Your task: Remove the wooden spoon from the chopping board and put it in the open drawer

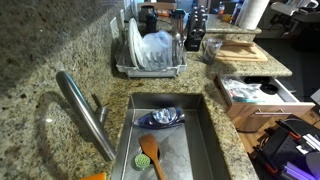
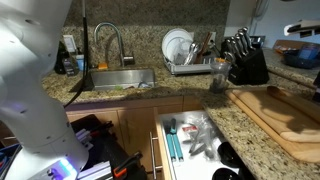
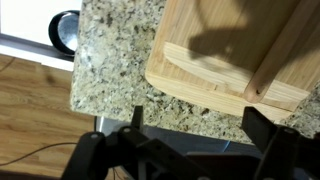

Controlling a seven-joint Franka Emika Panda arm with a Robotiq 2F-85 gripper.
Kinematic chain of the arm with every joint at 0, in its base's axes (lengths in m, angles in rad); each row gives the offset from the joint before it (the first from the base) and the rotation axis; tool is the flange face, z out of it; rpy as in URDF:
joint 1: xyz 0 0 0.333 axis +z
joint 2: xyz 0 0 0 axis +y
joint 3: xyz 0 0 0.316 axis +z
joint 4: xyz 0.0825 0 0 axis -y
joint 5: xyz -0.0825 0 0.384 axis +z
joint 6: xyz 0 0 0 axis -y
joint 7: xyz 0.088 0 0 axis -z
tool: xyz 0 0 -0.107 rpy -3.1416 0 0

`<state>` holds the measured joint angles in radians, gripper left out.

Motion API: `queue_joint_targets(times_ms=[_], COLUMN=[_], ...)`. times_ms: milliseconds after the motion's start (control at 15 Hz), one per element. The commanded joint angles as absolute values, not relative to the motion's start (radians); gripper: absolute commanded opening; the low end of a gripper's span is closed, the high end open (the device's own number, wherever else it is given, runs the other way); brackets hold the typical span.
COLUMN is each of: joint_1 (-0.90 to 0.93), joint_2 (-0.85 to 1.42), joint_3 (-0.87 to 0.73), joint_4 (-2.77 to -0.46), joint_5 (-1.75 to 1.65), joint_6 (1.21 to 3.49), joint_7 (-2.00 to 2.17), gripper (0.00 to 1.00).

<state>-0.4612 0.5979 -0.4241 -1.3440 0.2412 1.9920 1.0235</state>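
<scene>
The wooden spoon (image 3: 278, 52) lies with its slim brown handle slanting across the chopping board (image 3: 200, 50); in the wrist view its bowl is out of frame. My gripper (image 3: 198, 130) is open and empty, hovering over the granite counter just off the board's edge, with the handle's end near the right finger. The board also shows on the counter in both exterior views (image 1: 245, 50) (image 2: 285, 120). The drawer (image 1: 258, 112) (image 2: 158, 150) stands open below the counter, with light clutter inside. The gripper is not clearly seen in either exterior view.
A sink (image 1: 215, 130) holds a broad orange-brown spoon (image 1: 150, 152) and a blue object. A dish rack (image 2: 190, 60), a faucet (image 2: 105, 45) and a knife block (image 2: 245, 65) stand on the counter. A black round object (image 3: 65, 30) lies beyond the counter's edge.
</scene>
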Motion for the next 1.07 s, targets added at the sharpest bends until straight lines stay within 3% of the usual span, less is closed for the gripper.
queue_joint_targets(times_ms=[0,67,133,533,867,1000], joint_1=[-0.525,-0.535,-0.489,-0.472,-0.552,-0.586], joint_2=[0.755,0.783,0.719,0.76,1.049,1.095], joint_3=[-0.399,-0.399,-0.414,-0.44,-0.401,-0.367], joint_4=[-1.099,-1.047,-1.193,-1.184,-0.905,-0.814], joint_5=[0.336,0.351,0.309,0.29,0.355,0.383], joint_6=[1.895,1.869,1.954,2.016,2.289,2.139], joint_7=[1.197,1.255,1.182,1.245,1.474,1.56], gripper=[1.0,1.0,1.0,1.0,1.0,1.0])
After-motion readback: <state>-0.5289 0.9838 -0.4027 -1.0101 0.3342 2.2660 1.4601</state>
